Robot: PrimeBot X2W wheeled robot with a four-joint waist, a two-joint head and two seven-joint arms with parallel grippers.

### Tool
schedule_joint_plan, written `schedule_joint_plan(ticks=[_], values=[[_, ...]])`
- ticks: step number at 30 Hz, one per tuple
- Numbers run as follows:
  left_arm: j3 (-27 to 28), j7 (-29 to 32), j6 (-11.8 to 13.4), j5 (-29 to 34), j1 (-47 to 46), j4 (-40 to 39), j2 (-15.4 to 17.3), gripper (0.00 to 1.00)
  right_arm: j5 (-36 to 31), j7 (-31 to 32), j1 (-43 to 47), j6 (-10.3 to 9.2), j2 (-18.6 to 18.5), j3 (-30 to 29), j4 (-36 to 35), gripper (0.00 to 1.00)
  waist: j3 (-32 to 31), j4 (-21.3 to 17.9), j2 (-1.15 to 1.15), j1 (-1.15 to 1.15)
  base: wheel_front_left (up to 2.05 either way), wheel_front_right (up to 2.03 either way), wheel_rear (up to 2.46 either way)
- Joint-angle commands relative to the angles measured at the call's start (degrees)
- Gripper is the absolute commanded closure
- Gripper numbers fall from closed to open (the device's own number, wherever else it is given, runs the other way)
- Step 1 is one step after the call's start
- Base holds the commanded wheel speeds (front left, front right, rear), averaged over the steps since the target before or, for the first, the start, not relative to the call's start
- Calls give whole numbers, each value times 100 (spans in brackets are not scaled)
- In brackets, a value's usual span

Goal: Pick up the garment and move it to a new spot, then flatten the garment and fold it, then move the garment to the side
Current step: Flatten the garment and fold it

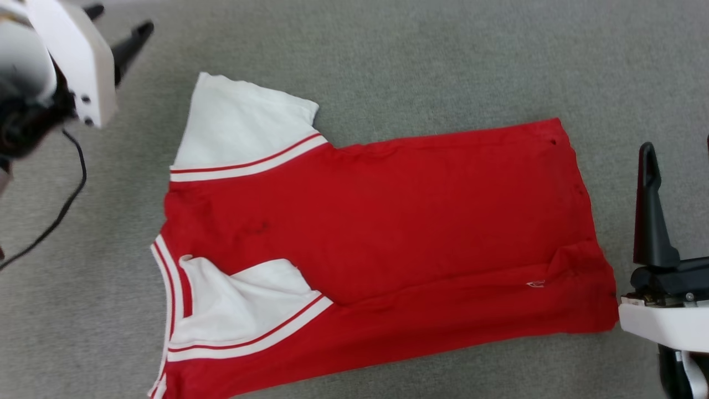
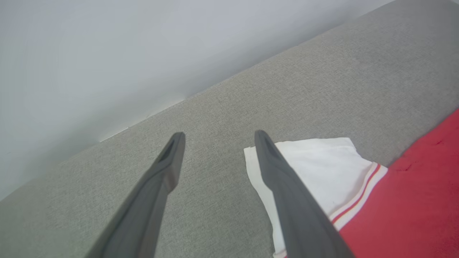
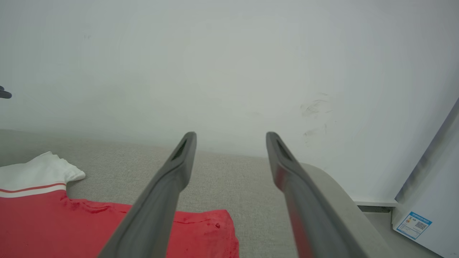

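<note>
Grey woven fabric surface [image 1: 388, 55] is taking up the head view, w/ a pale blank wall [image 3: 215, 53] rising behind it in both wrist views. On it the garment [image 1: 399, 221], a bright red soft T-shirt w/ white short sleeves and red-and-white striped trim, is lying spread out mid-frame, collar end to the left, hem to the right. The far sleeve [image 1: 243, 122] is sticking out flat; the near sleeve [image 1: 249, 305] is lying folded in over the red body. The shirt's lower-left corner is running off frame, so the collar is only partly showing. Dark specks near the hem corner: can't tell if holes or marks.

Top left, the left gripper [image 1: 121, 18] is hovering beside the far sleeve, mostly hidden behind its white wrist housing [image 1: 77, 61]. In its own wrist view its fingers are standing spread [image 2: 219, 134], nothing between them; one is crossing the sleeve's edge in the pic, contact unclear. A thin black cable [image 1: 72, 183] is trailing below it.

At the right edge the right gripper [image 1: 678, 147] is sitting just past the hem, one finger showing, the other cut off. Its wrist view is showing it gaping wide and empty [image 3: 231, 134]. A white panel w/ a blue label [image 3: 412, 225] is standing far right, print too small to read.
</note>
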Motion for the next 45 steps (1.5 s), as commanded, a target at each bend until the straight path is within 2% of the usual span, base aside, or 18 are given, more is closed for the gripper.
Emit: schedule_joint_plan(ticks=[1,4,14,17,22,23,24,25,28,32,37,41,45], values=[[76,156,-48,-67,-293,149,-74,0,-30,-71,84,-6,109,47,-84,0,349,-229,0,-1,0,0,0],[20,693,-130,-153,-661,359,-156,0,-62,-136,112,-6,195,115,-147,0,601,-356,0,-1,0,0,0],[-690,3190,-288,-306,-1506,502,-189,0,-263,-160,-153,-7,266,482,-140,0,1218,-678,0,-1,0,0,0],[-854,3551,-295,-280,-1512,497,-156,0,-285,-135,-231,-7,269,549,-103,0,1336,-737,0,-1,0,0,0],[-1141,3823,-308,-260,-1291,471,-163,0,-271,-105,-336,-7,268,624,5,0,1417,-764,0,-1,0,0,0],[-1167,3817,-310,-278,-1260,444,-162,53,-268,-87,-369,-7,269,618,27,0,1411,-755,0,-1,0,0,0],[-1179,3799,-314,-301,-1236,422,-167,95,-281,-70,-392,-7,268,599,41,0,1395,-741,0,-1,0,0,0],[-1192,3768,-318,-301,-1234,383,-166,100,-321,-34,-415,-6,268,584,57,0,1367,-726,0,-1,0,0,0],[-1192,3627,-320,-267,-1302,277,-144,100,-439,89,-583,-6,210,492,14,0,1228,-644,0,-1,0,0,0],[-1210,3399,-324,-300,-1380,69,-170,100,-351,438,-967,-7,-100,375,-109,0,966,-499,0,-1,0,0,0],[-1327,3085,-321,-379,-1290,-328,-111,100,-193,1336,-1581,-7,-1052,463,-85,0,635,-293,0,-1,0,0,0],[-1417,2785,-322,-438,-1203,-698,-38,100,427,2628,-2016,-7,-1992,641,248,0,456,-104,0,-1,0,0,0],[-1478,2545,-323,-485,-1115,-1001,28,100,1442,4267,-2318,-7,-2819,904,660,0,395,81,0,-1,0,0,0]])
